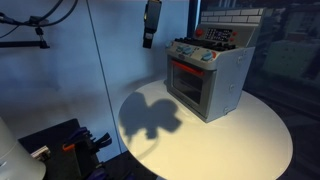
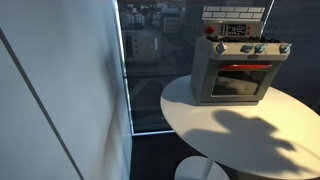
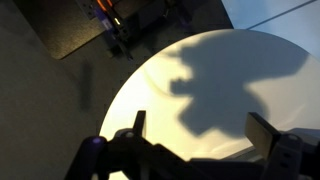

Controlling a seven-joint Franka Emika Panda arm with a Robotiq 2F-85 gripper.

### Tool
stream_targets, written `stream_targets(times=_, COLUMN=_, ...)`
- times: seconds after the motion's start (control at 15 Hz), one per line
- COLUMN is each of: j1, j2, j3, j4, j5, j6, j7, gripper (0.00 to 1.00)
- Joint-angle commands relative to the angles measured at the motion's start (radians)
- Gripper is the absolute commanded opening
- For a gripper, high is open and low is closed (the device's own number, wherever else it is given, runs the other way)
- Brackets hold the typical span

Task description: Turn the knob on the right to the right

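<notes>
A toy stove (image 1: 208, 75) stands at the far side of a round white table (image 1: 250, 140); it also shows in an exterior view (image 2: 238, 70). A row of knobs runs along the top of its front. The knob on the right (image 2: 283, 47) is at the end of the row, and it also shows in an exterior view (image 1: 210, 57). My gripper (image 1: 150, 35) hangs high above the table, to the left of the stove and well apart from it. In the wrist view my gripper (image 3: 200, 132) is open and empty over the table (image 3: 150, 90). Part of the stove shows in the wrist view.
Black equipment with orange parts (image 1: 65, 145) sits on the floor beside the table and also shows in the wrist view (image 3: 130, 25). A glass wall (image 2: 150, 50) stands behind the table. The arm's shadow (image 1: 150, 115) lies on the tabletop.
</notes>
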Motion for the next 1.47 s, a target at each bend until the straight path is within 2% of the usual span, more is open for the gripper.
stream_targets(times=0.0, j1=0.001, j2=-0.013, j3=0.022, j4=0.063, j5=-0.088, j6=-0.126, j7=0.016, gripper=1.00)
stream_targets(times=0.27, j1=0.010, j2=-0.037, j3=0.046, j4=0.087, j5=-0.204, j6=-0.204, j7=-0.006, gripper=1.00)
stream_targets(times=0.6, j1=0.029, j2=-0.075, j3=0.065, j4=0.060, j5=-0.315, j6=-0.175, j7=-0.044, gripper=1.00)
stream_targets(times=1.13, j1=0.045, j2=-0.100, j3=0.058, j4=0.036, j5=-0.329, j6=-0.133, j7=-0.117, gripper=1.00)
stream_targets(times=1.4, j1=0.043, j2=-0.071, j3=0.062, j4=0.057, j5=-0.316, j6=-0.153, j7=-0.088, gripper=1.00)
